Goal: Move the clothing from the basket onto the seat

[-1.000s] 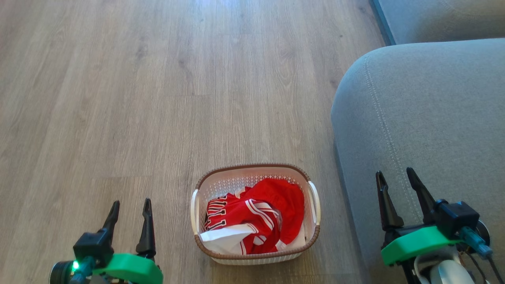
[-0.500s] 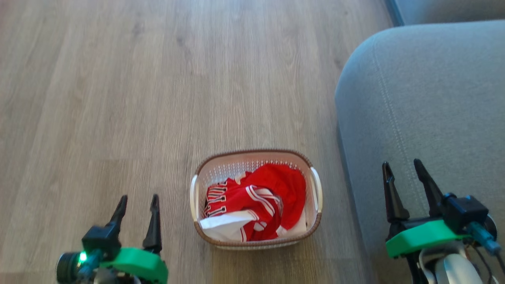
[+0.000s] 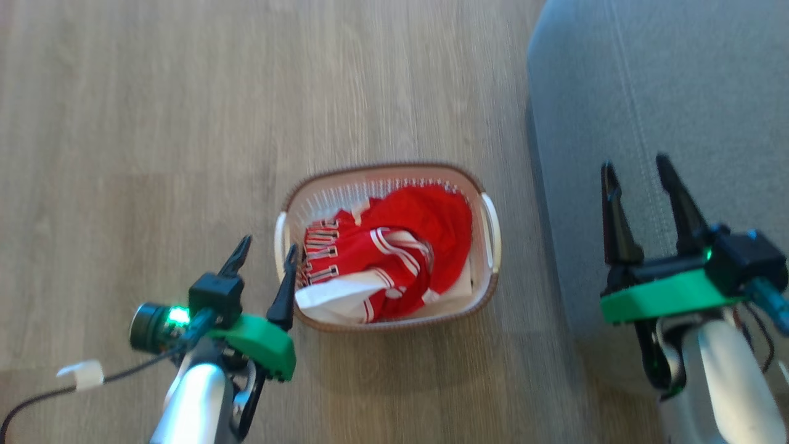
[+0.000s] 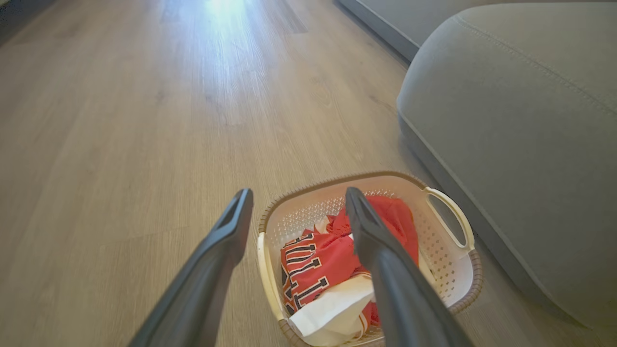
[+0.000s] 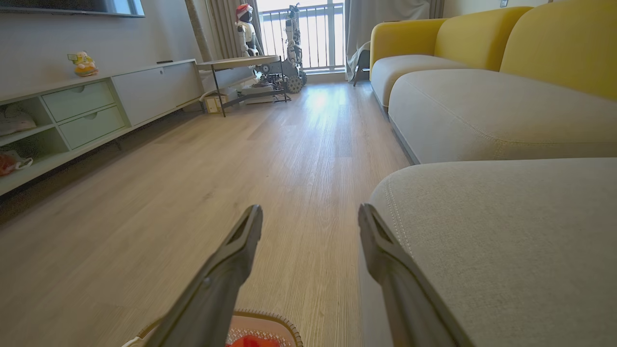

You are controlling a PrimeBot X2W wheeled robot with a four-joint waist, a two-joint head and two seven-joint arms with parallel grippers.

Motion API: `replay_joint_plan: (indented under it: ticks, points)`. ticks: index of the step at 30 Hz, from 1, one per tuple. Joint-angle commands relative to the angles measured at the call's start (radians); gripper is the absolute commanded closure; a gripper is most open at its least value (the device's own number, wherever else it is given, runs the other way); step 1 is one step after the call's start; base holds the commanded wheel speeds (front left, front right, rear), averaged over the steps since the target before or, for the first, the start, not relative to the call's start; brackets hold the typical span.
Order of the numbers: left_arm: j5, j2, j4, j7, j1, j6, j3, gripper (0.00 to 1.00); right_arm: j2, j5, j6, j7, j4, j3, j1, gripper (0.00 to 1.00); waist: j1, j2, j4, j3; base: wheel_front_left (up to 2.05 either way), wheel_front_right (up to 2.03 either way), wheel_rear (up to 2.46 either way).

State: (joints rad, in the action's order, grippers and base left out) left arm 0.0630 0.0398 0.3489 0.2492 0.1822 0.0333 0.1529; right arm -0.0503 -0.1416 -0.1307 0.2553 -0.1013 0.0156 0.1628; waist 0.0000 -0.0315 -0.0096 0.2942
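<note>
Red clothing (image 3: 394, 253) with white stripes and lettering lies bunched in the white basket (image 3: 487, 203) on the wood floor. The same clothing (image 4: 318, 260) and the basket (image 4: 448, 250) show in the left wrist view. My left gripper (image 3: 265, 254) hangs open just left of the basket's left handle, nothing between its fingers. My right gripper (image 3: 638, 176) stands open over the grey seat (image 3: 666, 80), also empty. In the right wrist view the seat (image 5: 506, 231) lies to the right and the basket's rim (image 5: 270, 320) peeks in at the bottom.
Bare wood floor (image 3: 154, 111) stretches left of and beyond the basket. The right wrist view shows a low cabinet (image 5: 87, 106) along the left wall, a small table (image 5: 241, 65) at the far end and a yellow-backed sofa (image 5: 482, 43) beyond the seat.
The head view has tilted down, so basket and seat sit higher in the picture. My left gripper has come in close to the basket's left handle. Both grippers stay open.
</note>
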Motion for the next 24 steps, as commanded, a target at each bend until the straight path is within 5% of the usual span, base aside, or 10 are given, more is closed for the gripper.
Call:
replay_joint_plan:
  ticks: [1,24]
  points:
    - [-0.012,0.013,0.012,0.013,0.061,0.010,-0.012,0.00,0.000,0.002,0.000,0.006,0.045,-0.031,0.053,0.00,0.0000,0.0000,-0.034,0.086,0.00,0.00,0.00]
    - [-0.160,0.057,0.504,0.013,0.474,0.057,0.195,0.00,0.000,-0.011,0.000,0.006,0.151,-0.081,0.265,0.00,0.0000,0.0000,-0.135,0.424,0.00,0.00,0.00]
